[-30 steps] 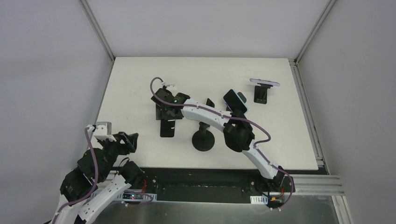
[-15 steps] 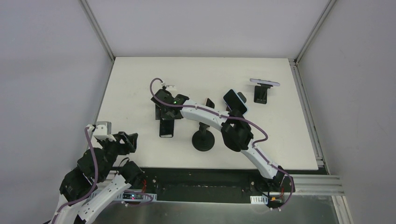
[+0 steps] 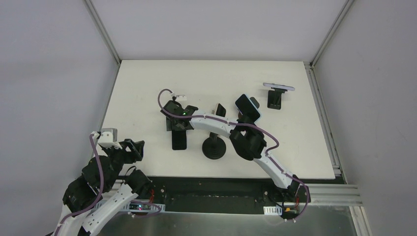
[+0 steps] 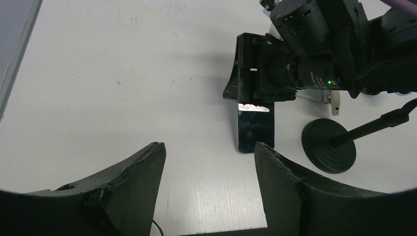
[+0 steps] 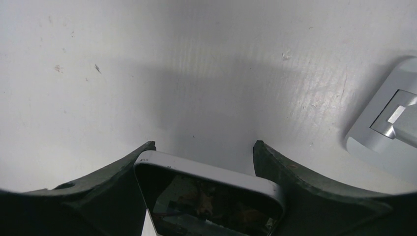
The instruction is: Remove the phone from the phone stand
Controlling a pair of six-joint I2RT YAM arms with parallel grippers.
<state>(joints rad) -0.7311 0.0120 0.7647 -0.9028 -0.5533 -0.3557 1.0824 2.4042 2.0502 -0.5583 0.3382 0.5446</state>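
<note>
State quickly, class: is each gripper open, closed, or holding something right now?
Left gripper: open, holding nothing.
Right gripper: closed on the phone, gripping it by one end.

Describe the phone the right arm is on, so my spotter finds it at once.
On the white table, find the black stand with the round base. Just left of it the phone lies flat, its far end between the right gripper's fingers; the other two phones sit raised farther right.
</note>
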